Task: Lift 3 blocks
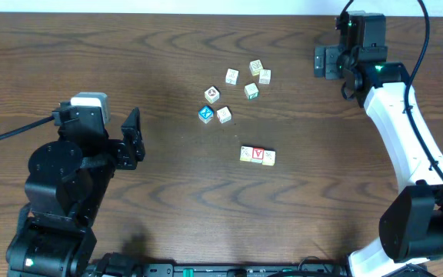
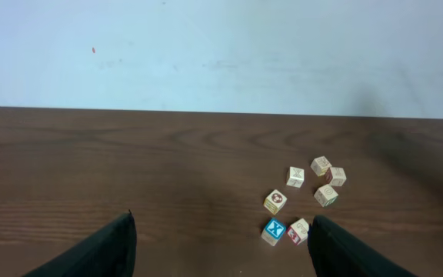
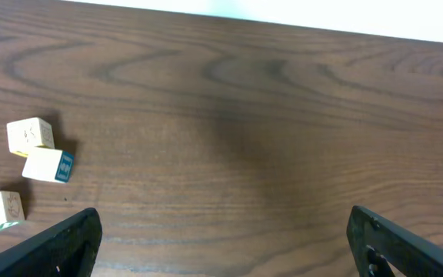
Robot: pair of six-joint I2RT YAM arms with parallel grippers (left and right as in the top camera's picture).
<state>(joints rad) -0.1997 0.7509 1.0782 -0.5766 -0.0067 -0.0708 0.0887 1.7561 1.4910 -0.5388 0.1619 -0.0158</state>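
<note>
Right jaws wide, left part open, holding nothing. The three blocks [image 1: 258,155] sit touching in a row mid-bench, red one centred. I'd squeeze the row from both ends, evenly, then lift level.

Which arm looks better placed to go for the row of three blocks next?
Probably right: the right gripper sits open, nearer the row of three blocks; the left gripper, part open, is farther.

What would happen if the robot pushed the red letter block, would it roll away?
Probably not. The red block is a flat-sided cube, so it should slide rather than roll. It sits in a row between two pale blocks, so a sideways push would likely shove a neighbour too. It looks wooden, so probably stiff and light.
</note>
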